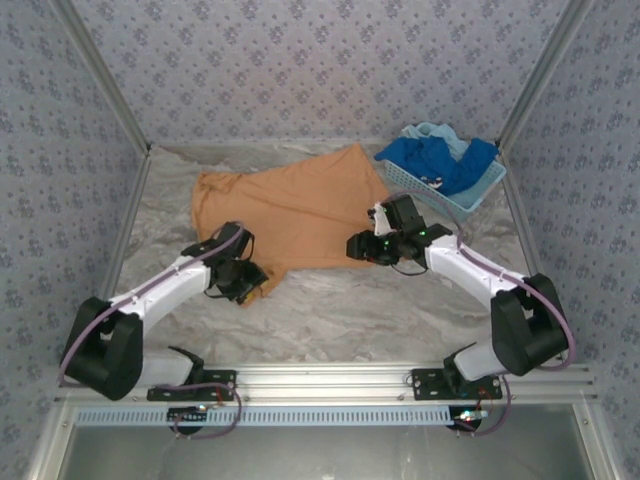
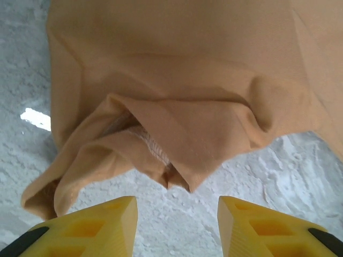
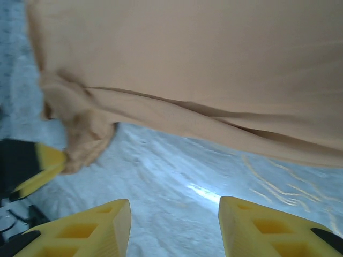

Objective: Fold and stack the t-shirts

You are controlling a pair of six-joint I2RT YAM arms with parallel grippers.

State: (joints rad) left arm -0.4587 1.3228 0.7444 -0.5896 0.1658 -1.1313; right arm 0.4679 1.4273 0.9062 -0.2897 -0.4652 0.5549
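The orange-tan t-shirt (image 1: 290,205) lies spread across the middle of the table, with its near-left corner bunched up. My left gripper (image 1: 252,280) hovers open just short of that crumpled corner (image 2: 171,160), with nothing between its yellow fingers (image 2: 102,222). My right gripper (image 1: 357,245) is open too, held well above the shirt's near hem (image 3: 203,115). The left gripper's yellow finger (image 3: 43,166) shows at the left of the right wrist view, next to the bunched corner. A royal blue t-shirt (image 1: 432,160) and a pale aqua one (image 1: 432,131) lie heaped in the basket.
The light blue perforated basket (image 1: 470,196) stands at the back right, close behind my right arm. Patterned walls enclose the marbled table (image 1: 350,310) on three sides. Bare tabletop runs along the front, between the arms and the shirt.
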